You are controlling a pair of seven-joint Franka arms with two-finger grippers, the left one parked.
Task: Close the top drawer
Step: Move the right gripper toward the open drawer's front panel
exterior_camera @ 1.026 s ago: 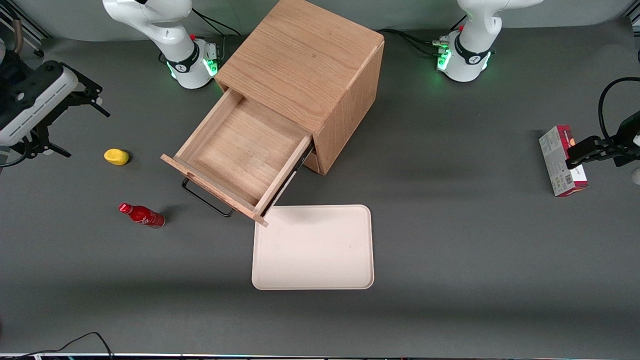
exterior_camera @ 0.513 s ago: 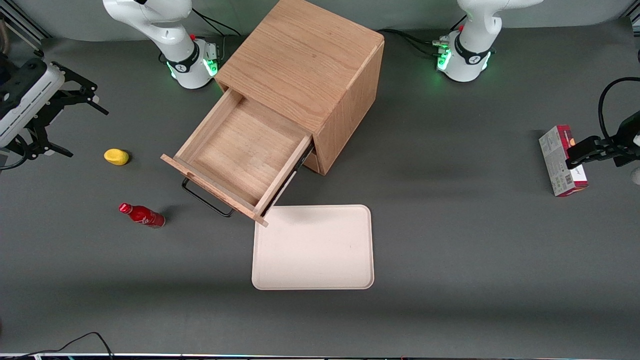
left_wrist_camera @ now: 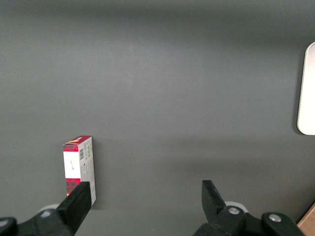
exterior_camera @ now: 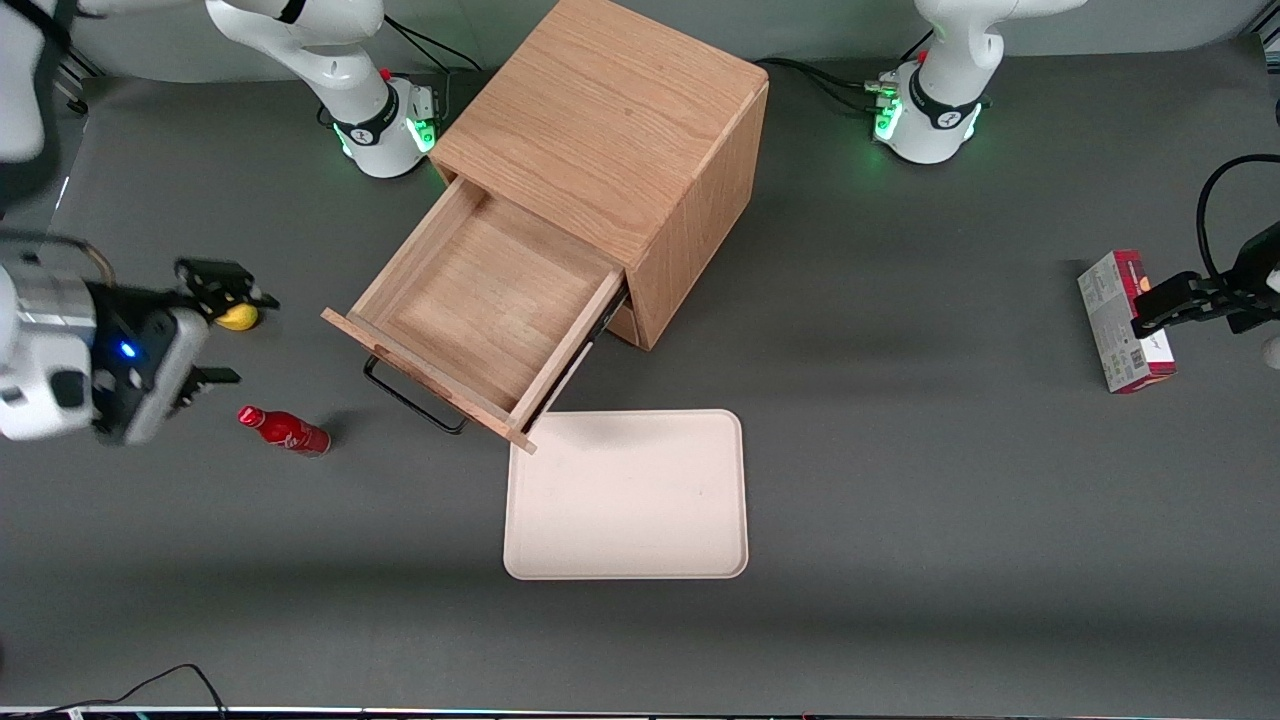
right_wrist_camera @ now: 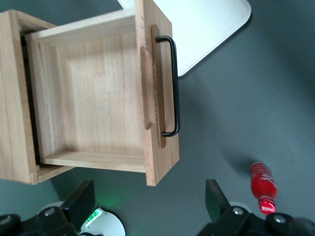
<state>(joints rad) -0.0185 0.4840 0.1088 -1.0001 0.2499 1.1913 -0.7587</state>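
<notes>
Light oak all round: the cabinet stands on the grey table between the 2 arm bases, and its top drawer is pulled well out toward the front camera, slanting toward the working arm's end of the table. The inside of the drawer is bare wood. Its thin black wire handle runs along the front panel, which faces the table below the open box.

The gripper hangs above the table at the working arm's end, well apart from the drawer front, with nothing in it. Its 2 fingers stand wide apart, seen plainly in the right wrist view, where the open drawer and its handle lie between them farther off.

A yellow lemon-like thing sits just beside one fingertip in the front view, partly covered by it. A small red bottle stands upright on the table, nearer the front camera than the lemon. A cream tray lies flat, its corner touching or just under the drawer's front corner. Toward the parked arm's end lies a red and white carton.
</notes>
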